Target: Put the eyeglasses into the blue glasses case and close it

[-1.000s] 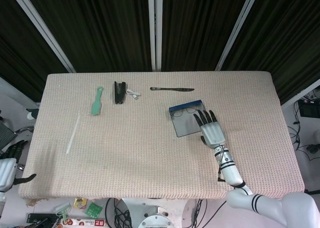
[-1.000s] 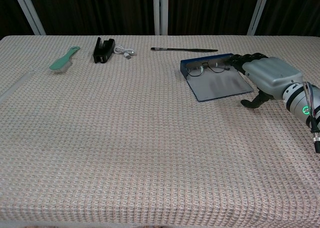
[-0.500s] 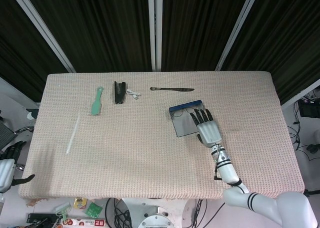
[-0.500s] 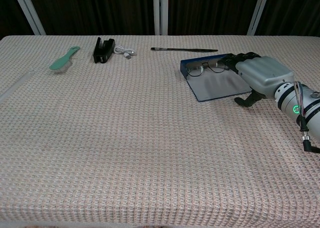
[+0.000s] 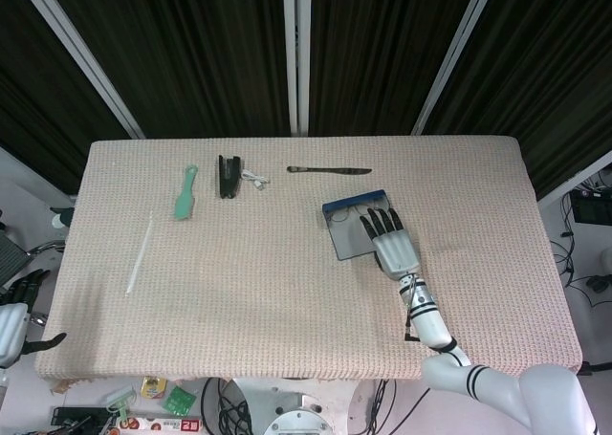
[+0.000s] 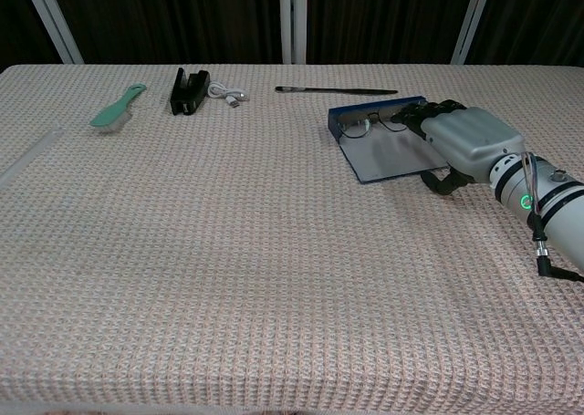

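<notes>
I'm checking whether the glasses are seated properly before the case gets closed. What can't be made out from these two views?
- Eyeglasses: their right side is hidden under the right hand in both views.
- Whether the fingers touch the frame or only hover: cannot tell.
- Blue glasses case: its right edge is covered by the hand.
- Left hand: cut off by the head view's left edge; absent from the chest view.

Blue glasses case [image 6: 383, 150], green brush [image 6: 118, 106], black stapler [image 6: 189, 90], beige waffle-weave tablecloth [image 6: 228, 251]
</notes>
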Controlling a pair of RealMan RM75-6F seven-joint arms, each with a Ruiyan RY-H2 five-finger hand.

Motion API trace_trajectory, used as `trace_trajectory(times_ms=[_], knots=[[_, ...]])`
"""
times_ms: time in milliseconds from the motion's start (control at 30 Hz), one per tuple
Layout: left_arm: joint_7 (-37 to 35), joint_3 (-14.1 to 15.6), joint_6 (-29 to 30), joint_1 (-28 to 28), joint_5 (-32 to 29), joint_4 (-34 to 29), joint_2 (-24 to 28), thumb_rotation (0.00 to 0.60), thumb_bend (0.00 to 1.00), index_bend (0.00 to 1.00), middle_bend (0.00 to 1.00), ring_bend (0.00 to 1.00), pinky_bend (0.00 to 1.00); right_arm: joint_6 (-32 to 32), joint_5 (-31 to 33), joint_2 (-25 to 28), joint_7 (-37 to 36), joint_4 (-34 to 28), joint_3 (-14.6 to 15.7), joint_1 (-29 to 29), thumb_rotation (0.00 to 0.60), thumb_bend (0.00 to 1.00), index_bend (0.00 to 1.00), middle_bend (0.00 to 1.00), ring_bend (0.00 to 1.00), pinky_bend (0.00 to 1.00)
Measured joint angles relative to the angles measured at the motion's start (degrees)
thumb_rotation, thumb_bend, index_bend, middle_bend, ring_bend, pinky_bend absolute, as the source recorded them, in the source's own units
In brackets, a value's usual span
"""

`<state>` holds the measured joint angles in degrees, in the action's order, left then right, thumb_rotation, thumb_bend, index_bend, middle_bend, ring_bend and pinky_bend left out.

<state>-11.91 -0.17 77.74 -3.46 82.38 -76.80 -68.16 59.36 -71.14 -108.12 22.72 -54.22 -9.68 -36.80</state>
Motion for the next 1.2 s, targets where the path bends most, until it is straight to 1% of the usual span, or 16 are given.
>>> trace_trajectory(times_ms=[100, 233, 467, 600, 667, 1000, 1200], knots=[[-0.07, 0.02, 0.00, 0.00, 0.04, 0.06, -0.05, 0.600, 0.00, 0.08, 0.06, 0.08, 0.24, 0.21, -0.32, -0.30, -0.57, 0.36, -0.16, -0.08, 0.600, 0.21, 0.09, 0.00, 0.00, 0.00], [-0.26, 0.02, 0.00, 0.02, 0.04, 0.18, -0.12, 0.600, 0.00, 0.08, 0.06, 0.08, 0.24, 1.77, -1.47, -1.10, -1.81, 1.58, -0.33, -0.16, 0.600, 0.24, 0.14, 0.00, 0.00, 0.00], [-0.53, 0.08, -0.02, 0.16, -0.08, 0.48, -0.11, 0.600, 0.00, 0.08, 0.06, 0.08, 0.24, 3.31, -3.34, -3.37, -4.15, 5.92, -0.55, -0.65, 0.600, 0.35, 0.19, 0.00, 0.00, 0.00], [-0.66, 0.14, -0.03, 0.33, -0.21, 0.71, -0.07, 0.600, 0.00, 0.08, 0.06, 0.08, 0.24, 3.31, -3.90, -4.65, -5.35, 8.24, -0.70, -1.08, 0.600, 0.43, 0.21, 0.00, 0.00, 0.00], [-0.74, 0.13, -0.05, 0.37, -0.29, 0.78, -0.06, 0.600, 0.00, 0.08, 0.06, 0.08, 0.24, 3.36, -4.28, -5.21, -6.10, 9.22, -0.78, -1.32, 0.600, 0.45, 0.21, 0.00, 0.00, 0.00], [-0.94, 0.24, -0.55, 0.32, -0.36, 1.08, -0.18, 0.600, 0.00, 0.08, 0.06, 0.08, 0.24, 2.49, -4.50, -7.38, -7.30, 12.67, -1.98, -2.83, 0.600, 0.47, 0.24, 0.00, 0.00, 0.00], [-1.18, 0.27, -0.65, 0.63, -0.77, 1.29, -0.10, 0.600, 0.00, 0.08, 0.06, 0.08, 0.24, 1.36, -4.16, -9.11, -8.06, 15.40, -2.83, -4.02, 0.600, 0.47, 0.30, 0.00, 0.00, 0.00]])
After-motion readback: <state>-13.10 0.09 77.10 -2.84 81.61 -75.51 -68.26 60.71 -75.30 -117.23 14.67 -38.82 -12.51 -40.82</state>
